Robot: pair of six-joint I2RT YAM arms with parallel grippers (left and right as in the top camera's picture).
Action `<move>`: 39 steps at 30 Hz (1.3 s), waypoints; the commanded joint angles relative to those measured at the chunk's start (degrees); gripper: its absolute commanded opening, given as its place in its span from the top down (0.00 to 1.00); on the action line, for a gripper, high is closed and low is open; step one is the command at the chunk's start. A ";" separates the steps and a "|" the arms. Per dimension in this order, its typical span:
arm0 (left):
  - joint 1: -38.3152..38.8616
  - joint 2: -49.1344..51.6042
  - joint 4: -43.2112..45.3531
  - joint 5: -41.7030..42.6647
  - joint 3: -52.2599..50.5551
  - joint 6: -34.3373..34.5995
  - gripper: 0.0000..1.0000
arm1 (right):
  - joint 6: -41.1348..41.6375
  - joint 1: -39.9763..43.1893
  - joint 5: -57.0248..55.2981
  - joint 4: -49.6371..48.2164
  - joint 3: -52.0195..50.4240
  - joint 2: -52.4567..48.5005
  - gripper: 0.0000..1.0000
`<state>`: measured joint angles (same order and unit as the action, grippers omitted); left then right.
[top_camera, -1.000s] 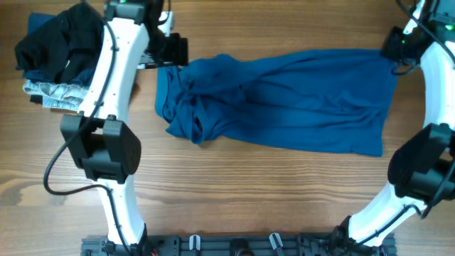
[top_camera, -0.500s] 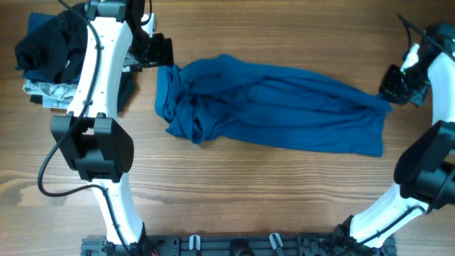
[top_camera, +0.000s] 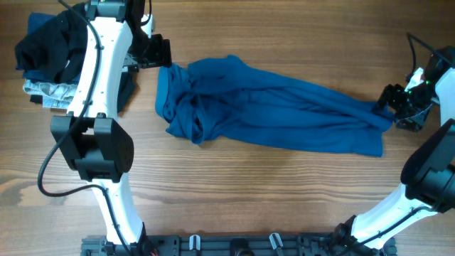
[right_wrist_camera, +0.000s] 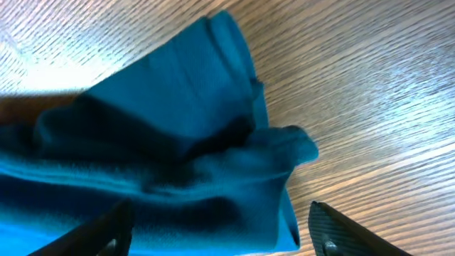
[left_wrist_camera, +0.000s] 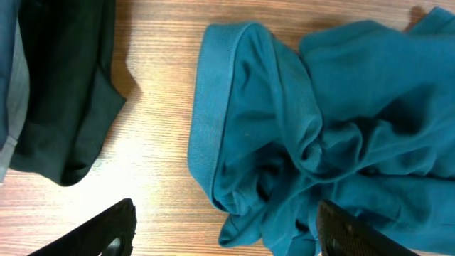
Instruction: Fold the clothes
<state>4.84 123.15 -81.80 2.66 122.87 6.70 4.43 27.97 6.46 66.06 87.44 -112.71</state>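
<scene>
Table [top_camera: 284,206] of woodgrain bears the clothes [top_camera: 284,114] — left hand [left_wrist_camera: 224,220] and right hand [right_wrist_camera: 219,213] both gape wide, holding nothing.

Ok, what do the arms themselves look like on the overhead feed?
Both match: left arm and right arm have white rounded links and bulky black joint housings. The left gripper and right gripper are black. Thin black cables loop off each arm.

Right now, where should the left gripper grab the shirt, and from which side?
Probably the hemmed band at the shirt's left end, approached from the left over the bare table. That edge lies fairly flat, clear of the bunched folds beside it, and the open left gripper hangs close by.
</scene>
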 commanded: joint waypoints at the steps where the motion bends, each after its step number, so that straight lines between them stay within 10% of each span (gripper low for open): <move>1: -0.26 -1.18 -0.35 -1.27 1.11 -0.48 0.20 | 0.02 -0.09 1.29 -1.29 -0.44 -0.33 0.16; 15: -0.26 -1.18 -0.28 -1.27 1.11 -0.48 0.19 | -2.93 -2.27 4.11 -27.28 -23.61 -0.33 0.15; 22: -0.24 -1.18 -0.37 -1.25 1.11 -0.44 0.19 | -0.90 -2.80 9.18 -32.85 -25.73 -0.33 0.96; 39: -0.24 -1.18 -0.31 -1.25 1.11 0.17 0.19 | -3.91 11.30 14.53 -21.81 -5.01 -0.33 0.96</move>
<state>4.84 123.15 -82.08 1.96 122.87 6.72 2.68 37.32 20.97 43.22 79.72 -112.79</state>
